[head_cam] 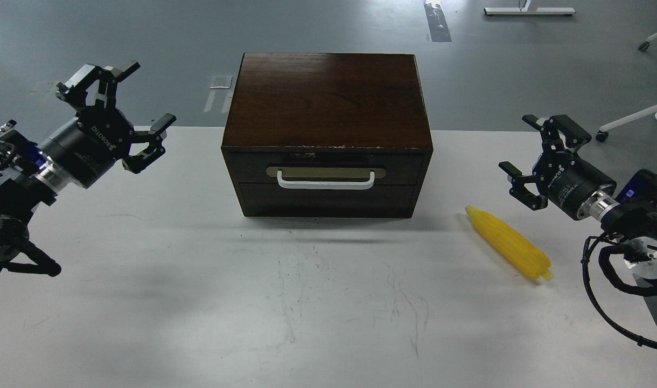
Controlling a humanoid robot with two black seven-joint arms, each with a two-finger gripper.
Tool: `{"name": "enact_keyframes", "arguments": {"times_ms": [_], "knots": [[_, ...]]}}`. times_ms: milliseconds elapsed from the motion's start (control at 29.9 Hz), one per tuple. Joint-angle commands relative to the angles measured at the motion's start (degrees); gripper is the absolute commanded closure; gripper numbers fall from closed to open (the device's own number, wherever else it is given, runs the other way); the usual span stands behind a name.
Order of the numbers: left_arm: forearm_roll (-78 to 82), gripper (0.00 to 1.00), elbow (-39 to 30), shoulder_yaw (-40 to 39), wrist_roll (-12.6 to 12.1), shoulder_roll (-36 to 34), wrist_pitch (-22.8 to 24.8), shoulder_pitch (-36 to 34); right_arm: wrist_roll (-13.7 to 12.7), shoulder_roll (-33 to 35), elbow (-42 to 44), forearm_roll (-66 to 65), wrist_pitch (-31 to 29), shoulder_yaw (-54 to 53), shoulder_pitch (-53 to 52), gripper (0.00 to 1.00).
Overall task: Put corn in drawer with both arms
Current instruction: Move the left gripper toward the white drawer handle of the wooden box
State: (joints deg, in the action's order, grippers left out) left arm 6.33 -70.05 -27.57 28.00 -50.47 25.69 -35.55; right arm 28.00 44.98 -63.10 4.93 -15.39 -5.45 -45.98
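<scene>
A dark brown wooden box point(326, 94) stands at the table's far middle. Its drawer point(326, 175) is pushed in, with a brass oval plate and a white bar handle point(326, 182) on the front. The yellow corn point(509, 242) lies on the table to the right of the box, its tapered tip pointing toward the box. My left gripper point(129, 108) hangs open well left of the box, holding nothing. My right gripper point(528, 156) is open too, above and just right of the corn, apart from it.
The white table point(307, 302) has scuff marks in front of the box. Beyond the far edge lies grey floor with tape marks point(437, 21) and chair legs point(630, 118) at the right.
</scene>
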Motion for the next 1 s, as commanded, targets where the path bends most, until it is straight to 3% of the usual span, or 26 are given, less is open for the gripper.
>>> {"name": "enact_keyframes", "arguments": {"times_ms": [0, 368, 535, 802, 970], "knots": [[0.00, 0.01, 0.00, -0.02, 0.00, 0.02, 0.15, 0.39, 0.00, -0.07, 0.00, -0.01, 0.01, -0.09, 0.01, 0.00], [0.61, 0.01, 2.19, -0.46, 0.00, -1.73, 2.31, -0.31, 0.00, -0.07, 0.09, -0.10, 0.09, -0.18, -0.25, 0.00], [3.50, 0.01, 4.13, -1.78, 0.00, -3.14, 2.31, -6.28, 0.00, -0.07, 0.09, -0.45, 0.09, -0.18, -0.52, 0.00], [34.95, 0.01, -6.32, -2.05, 0.00, -2.01, 2.31, -19.38, 0.00, 0.02, 0.61, -0.71, 0.09, -0.27, -0.78, 0.00], [58.39, 0.01, -12.03, -1.43, 0.00, 4.49, 2.31, -26.58, 0.00, 0.19, 0.70, -0.71, 0.09, -0.27, -0.87, 0.00]]}}
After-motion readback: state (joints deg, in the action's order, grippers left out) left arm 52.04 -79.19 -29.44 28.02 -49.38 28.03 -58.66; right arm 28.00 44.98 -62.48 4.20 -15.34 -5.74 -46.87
